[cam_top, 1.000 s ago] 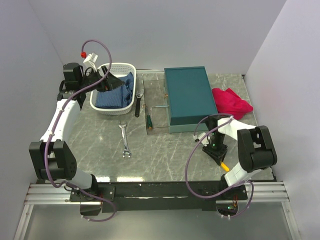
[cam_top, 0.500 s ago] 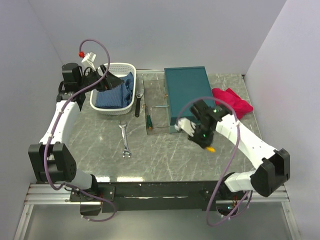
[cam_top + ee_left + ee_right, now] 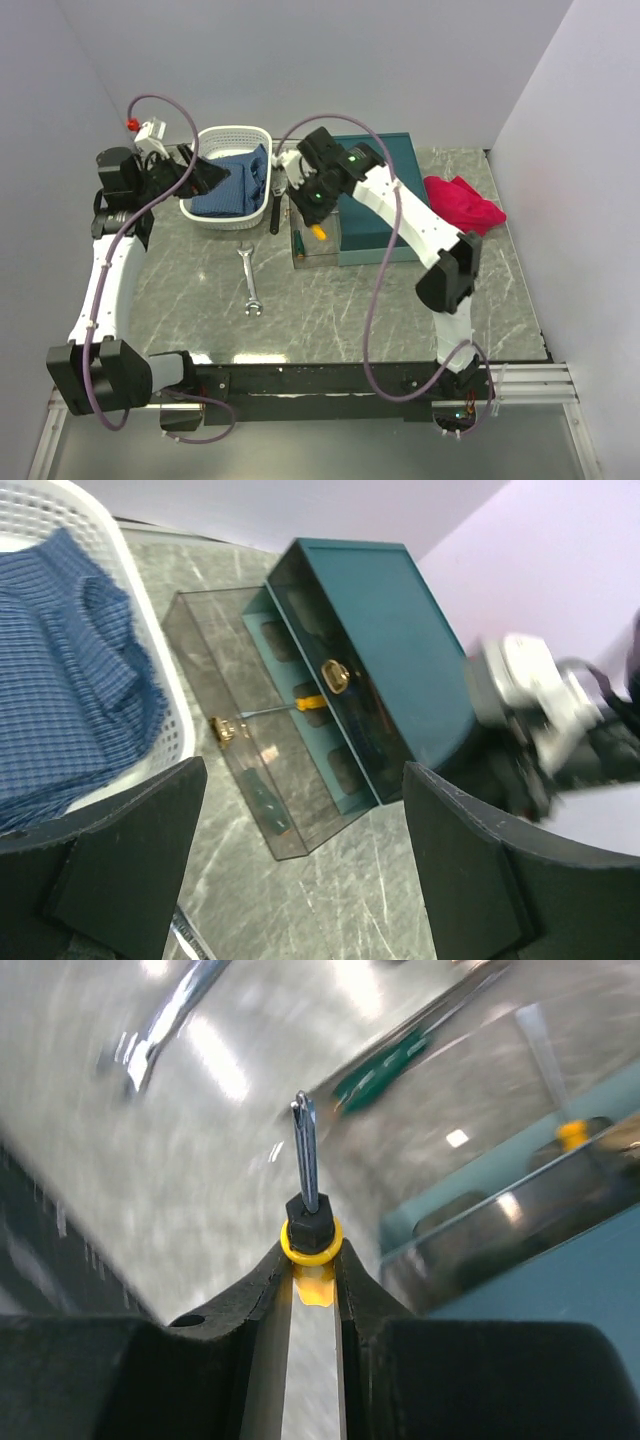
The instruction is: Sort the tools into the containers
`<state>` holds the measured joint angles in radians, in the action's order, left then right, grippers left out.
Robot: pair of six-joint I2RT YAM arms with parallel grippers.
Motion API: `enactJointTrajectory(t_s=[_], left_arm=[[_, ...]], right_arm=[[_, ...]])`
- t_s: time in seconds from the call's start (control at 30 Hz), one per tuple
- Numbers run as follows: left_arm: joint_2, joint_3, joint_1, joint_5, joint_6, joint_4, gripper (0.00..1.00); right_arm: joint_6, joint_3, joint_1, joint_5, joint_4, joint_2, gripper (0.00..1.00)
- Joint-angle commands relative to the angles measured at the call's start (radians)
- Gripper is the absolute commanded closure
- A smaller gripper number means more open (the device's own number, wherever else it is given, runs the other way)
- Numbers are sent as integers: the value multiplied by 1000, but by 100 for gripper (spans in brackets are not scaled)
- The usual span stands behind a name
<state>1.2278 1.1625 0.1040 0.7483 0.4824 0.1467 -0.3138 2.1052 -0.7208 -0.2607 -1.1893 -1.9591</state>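
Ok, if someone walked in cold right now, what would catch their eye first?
The right arm, stretched across the table, with the right tool shut on the yellow-handled screwdriver above the clear tray beside the teal box. Then the white basket at the far left holding a blue cloth, with the left tool open over it.

Basket left of box, spanner before both
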Motion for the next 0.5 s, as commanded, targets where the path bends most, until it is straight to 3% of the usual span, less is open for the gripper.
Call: enactJointTrajectory(t_s=[0.0,0.47], left_arm=[[-63,-20,39,-10,-30,25,14],[-100,-49,80,0,-21,48,14]], right_arm=[[303,147,4,159,129,-69,100],[409,136,43,259,135,-273,100]])
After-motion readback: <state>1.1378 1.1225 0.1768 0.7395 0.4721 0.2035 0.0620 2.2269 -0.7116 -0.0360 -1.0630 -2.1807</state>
